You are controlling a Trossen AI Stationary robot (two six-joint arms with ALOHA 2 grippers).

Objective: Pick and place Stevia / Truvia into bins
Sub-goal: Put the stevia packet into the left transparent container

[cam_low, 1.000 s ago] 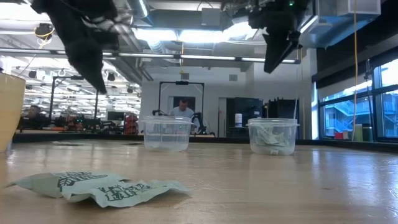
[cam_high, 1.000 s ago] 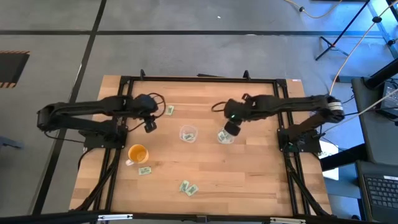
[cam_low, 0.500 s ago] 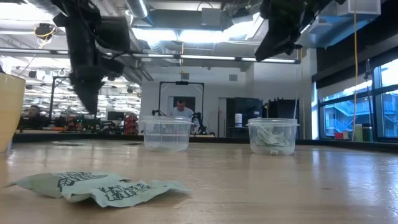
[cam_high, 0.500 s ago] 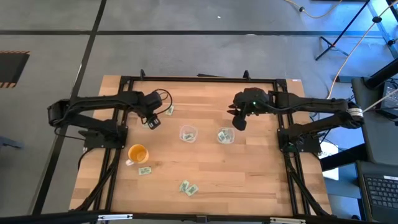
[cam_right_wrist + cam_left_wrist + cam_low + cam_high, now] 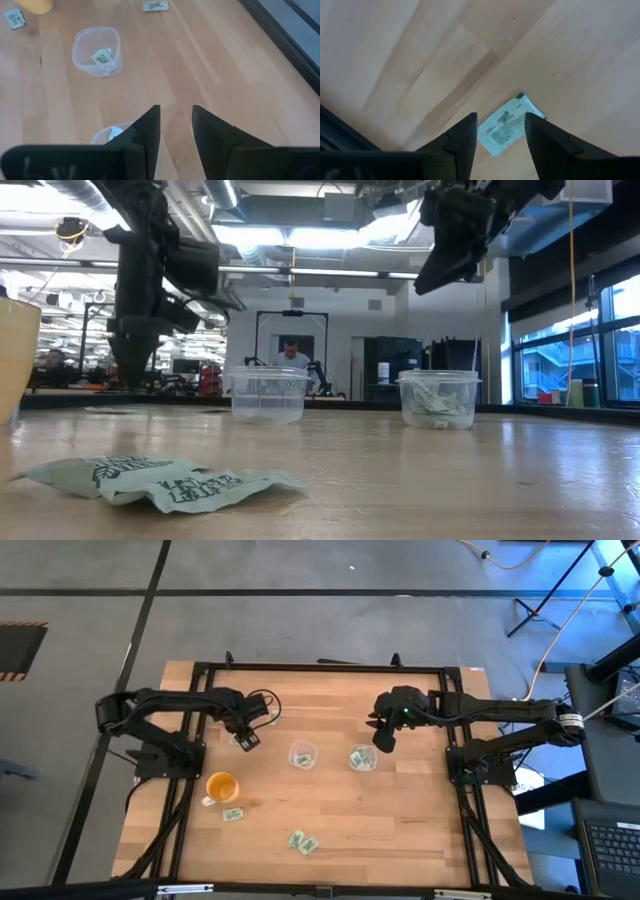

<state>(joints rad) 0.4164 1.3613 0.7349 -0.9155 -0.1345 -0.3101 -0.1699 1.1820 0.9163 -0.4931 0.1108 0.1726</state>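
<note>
A green-and-white Stevia packet [image 5: 507,125] lies flat on the wood. My left gripper [image 5: 501,132] hangs open just above it, fingers pointing down, one finger on either side of it in the left wrist view [image 5: 245,737] [image 5: 130,370]. My right gripper [image 5: 175,125] is open and raised, beside the right bin [image 5: 362,758] on its far-right side [image 5: 385,735] [image 5: 440,265]. That clear bin [image 5: 438,398] holds several packets. The left clear bin [image 5: 302,754] [image 5: 97,52] holds a couple of packets. More packets lie near the near edge [image 5: 302,841] [image 5: 232,813] [image 5: 160,480].
An orange translucent cup [image 5: 221,785] [image 5: 15,360] stands near the left bin, toward the table's near-left. A black frame [image 5: 190,720] runs round the tabletop. Bare wood lies between the bins and the near edge. A person [image 5: 293,355] sits in the room behind.
My left gripper has come down toward the table and turned from a slant to upright over the packet. My right gripper has drawn away from above the right bin toward the table's far-right and tipped to a slant.
</note>
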